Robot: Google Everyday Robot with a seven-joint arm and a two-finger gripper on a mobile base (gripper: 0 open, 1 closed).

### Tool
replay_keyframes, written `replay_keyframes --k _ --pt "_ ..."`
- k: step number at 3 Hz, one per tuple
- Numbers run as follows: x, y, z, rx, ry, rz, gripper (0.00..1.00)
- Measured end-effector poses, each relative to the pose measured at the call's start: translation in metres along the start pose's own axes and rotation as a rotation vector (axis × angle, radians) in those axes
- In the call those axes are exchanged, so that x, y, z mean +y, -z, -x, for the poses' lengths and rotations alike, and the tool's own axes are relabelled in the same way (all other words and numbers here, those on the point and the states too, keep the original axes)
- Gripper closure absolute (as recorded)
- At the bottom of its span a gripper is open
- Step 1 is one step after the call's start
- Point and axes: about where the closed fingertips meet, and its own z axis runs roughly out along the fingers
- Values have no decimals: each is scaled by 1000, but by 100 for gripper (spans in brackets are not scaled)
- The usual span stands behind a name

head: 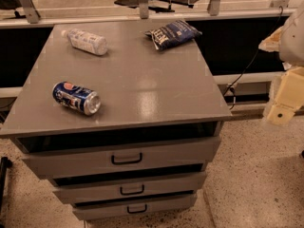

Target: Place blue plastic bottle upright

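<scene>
Grey metal drawer cabinet [142, 80] fills most of the view, with a flat glossy top and three drawers stacked below, each with a black handle [127, 158]. All three drawers sit slightly pulled out. Speckled terrazzo floor [256, 175] lies around the cabinet, and a dark wall panel with a grey rail [247, 14] runs behind it.

Cream-coloured gripper [284, 106] is at the frame's right edge, off the cabinet's right side and above top level, well apart from everything on the top. Only part of it shows, but it is open. It holds nothing visible.

Dark blue crinkly snack bag [172, 33] lies flat at the cabinet's back right corner, one end just over the right edge.

Small clear bluish plastic bottle [86, 41] with a white cap and pale label lies on its side at the cabinet's back left, cap toward the back left corner. Not upright. It touches nothing.

Blue metal soda can [77, 98] lies on its side near the cabinet's front left edge, silver end facing front right, well apart from the bottle.

Bare top separates the bottle from the bag and the can. The bag lies on the cabinet side nearest the gripper.

Thin black cable [247, 68] hangs down the panel just right of the cabinet.
</scene>
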Motion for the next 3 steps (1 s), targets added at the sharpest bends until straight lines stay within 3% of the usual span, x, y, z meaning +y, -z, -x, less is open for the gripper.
replay_keyframes --k 1,2,3 --pt "0 0 0 0 0 0 0" --pt "-14 -10 22 -44 19 -10 0" --pt "-44 -30 69 -141 47 -12 0"
